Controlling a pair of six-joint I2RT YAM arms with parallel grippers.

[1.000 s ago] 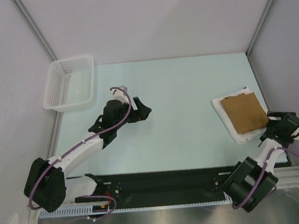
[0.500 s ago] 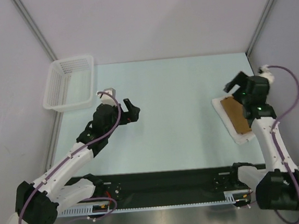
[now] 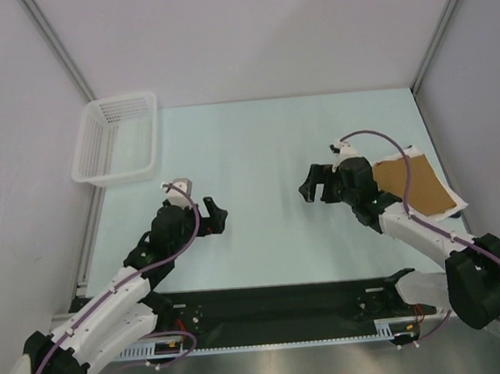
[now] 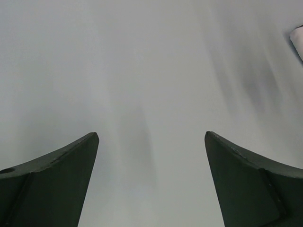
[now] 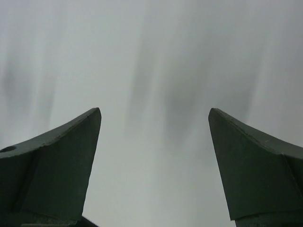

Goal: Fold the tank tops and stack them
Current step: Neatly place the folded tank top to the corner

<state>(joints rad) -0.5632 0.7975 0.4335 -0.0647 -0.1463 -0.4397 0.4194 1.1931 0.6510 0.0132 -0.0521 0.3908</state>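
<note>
Currently left gripper [image 3: 216,213] wide, right gripper [image 3: 315,184] wide, both empty; tan top [image 3: 412,186] stacked atop white top [image 3: 456,212].

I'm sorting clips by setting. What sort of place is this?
Probably a lab robot cell, not a home: robot arms mounted at a pale table, blank walls with metal posts, and only a basket and tank tops as props.

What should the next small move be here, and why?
Probably draw both arms back toward their bases. The tan tank top lies folded on the white tank top near the right side of the table, so the stack looks done. The left gripper and right gripper are open and empty above bare tabletop.
</note>
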